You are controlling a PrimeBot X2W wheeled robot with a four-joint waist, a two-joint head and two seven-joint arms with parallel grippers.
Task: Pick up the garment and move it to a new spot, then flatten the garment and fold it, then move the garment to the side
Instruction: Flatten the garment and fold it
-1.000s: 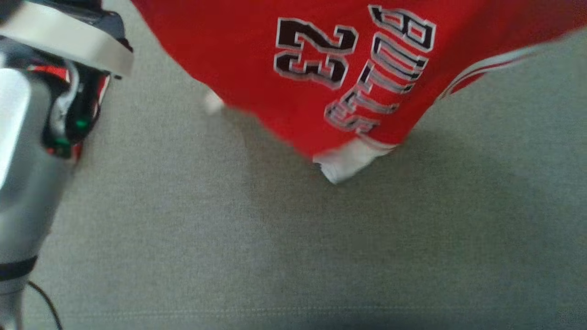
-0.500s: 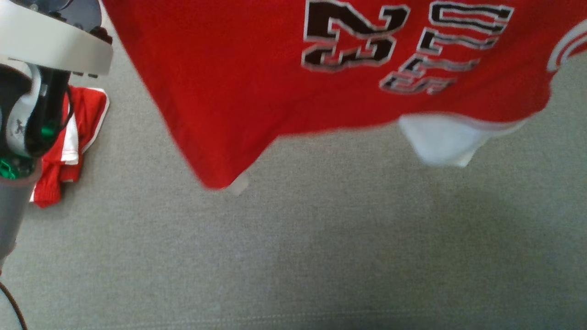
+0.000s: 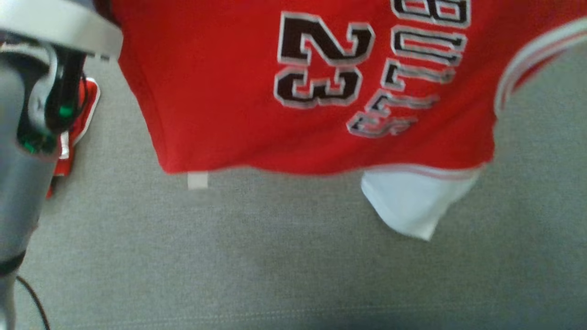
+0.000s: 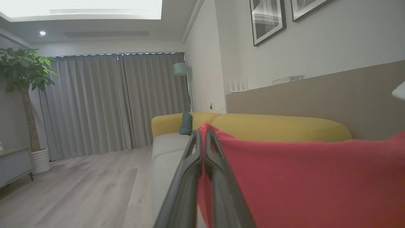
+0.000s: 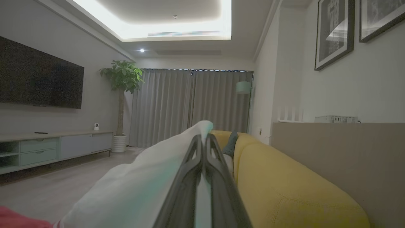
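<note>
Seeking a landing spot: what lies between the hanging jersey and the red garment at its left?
Bare grey sofa fabric separates the jersey from the red garment, seen in the head view.

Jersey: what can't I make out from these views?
Head view: jersey runs off the top edge; its lower edge is motion-blurred.
Head view: another red garment is mostly hidden behind the left arm.
Left wrist view: left end effector shut on red cloth; which part of the jersey, unclear.
Right wrist view: right end effector shut on white cloth; likewise unclear.
</note>
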